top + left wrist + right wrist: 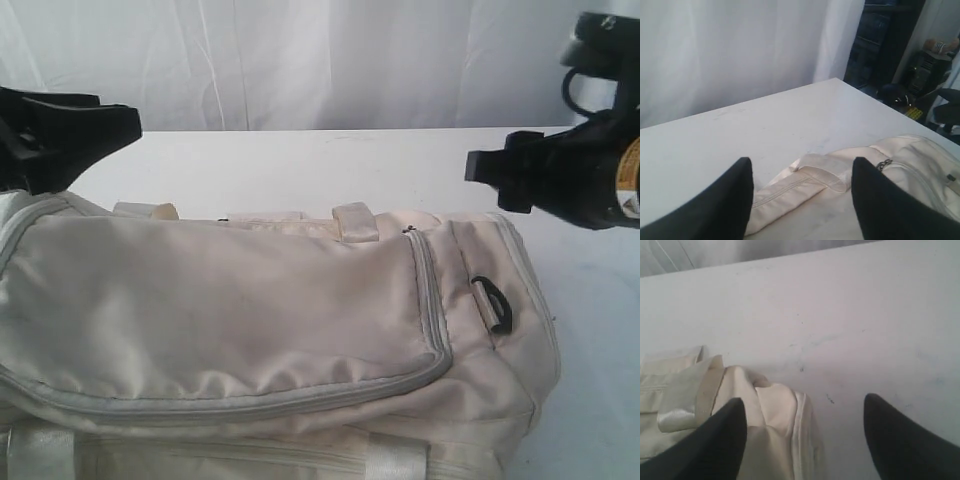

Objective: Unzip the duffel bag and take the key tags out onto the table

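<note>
- Bag [250,310]: fills the lower left and centre of the exterior view, resting on the table [300,165]. Every zip in view looks shut.
- Key tags: not visible; judged to be inside the bag.
- Zip pull [884,164]: a small grey tab on the bag's top edge, beside a handle [355,220].
- Left gripper [801,170]: upper left of the exterior view, above one end of the bag. Its fingers are spread wide and hold nothing.
- Right gripper [804,402]: right edge of the exterior view, above the other end. It is equally wide and empty.
- Risk: the pull is small and the fabric slack, so a pinch may close on cloth instead.
- Risk: the curved pocket zip [432,320] could be mistaken for the main opening.
- Risk: with neither end pinned, the bag would likely slide or bunch under a tug.
</note>
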`<state>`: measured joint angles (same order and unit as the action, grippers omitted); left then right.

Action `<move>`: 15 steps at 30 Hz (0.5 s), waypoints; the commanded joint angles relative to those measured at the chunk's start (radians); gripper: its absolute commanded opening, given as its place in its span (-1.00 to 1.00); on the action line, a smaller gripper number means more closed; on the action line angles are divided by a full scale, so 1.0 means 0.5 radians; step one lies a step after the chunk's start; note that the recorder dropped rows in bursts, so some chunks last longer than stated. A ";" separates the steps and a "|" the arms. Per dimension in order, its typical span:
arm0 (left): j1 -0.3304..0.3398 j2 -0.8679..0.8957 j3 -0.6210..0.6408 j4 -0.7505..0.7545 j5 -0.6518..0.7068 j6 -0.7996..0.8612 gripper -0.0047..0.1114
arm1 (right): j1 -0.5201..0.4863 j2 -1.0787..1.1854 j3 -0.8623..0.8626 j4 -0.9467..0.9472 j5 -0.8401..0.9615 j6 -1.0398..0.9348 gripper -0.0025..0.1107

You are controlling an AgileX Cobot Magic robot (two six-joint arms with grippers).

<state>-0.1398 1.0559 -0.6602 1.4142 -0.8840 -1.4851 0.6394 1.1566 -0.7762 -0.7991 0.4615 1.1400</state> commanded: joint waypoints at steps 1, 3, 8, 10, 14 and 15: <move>-0.178 0.074 -0.019 -0.140 -0.022 0.172 0.14 | -0.004 0.149 -0.007 0.043 -0.080 0.157 0.14; -0.277 0.115 -0.019 -0.218 0.035 0.247 0.14 | -0.004 0.209 -0.007 0.062 -0.140 0.157 0.14; -0.471 0.236 -0.019 -0.444 0.131 0.498 0.14 | -0.004 0.312 -0.007 0.066 -0.142 0.157 0.21; -0.534 0.292 -0.019 -0.564 0.131 0.656 0.14 | -0.004 0.338 -0.007 0.104 -0.133 0.157 0.25; -0.662 0.447 -0.019 -0.760 0.135 0.894 0.14 | -0.004 0.404 -0.007 0.235 -0.149 0.153 0.25; -0.686 0.488 -0.022 -0.765 0.135 0.900 0.14 | -0.004 0.426 -0.007 0.239 -0.149 0.153 0.25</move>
<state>-0.4614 1.2748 -0.6602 1.0523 -0.8194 -1.0565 0.6394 1.3553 -0.7762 -0.6900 0.3881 1.2176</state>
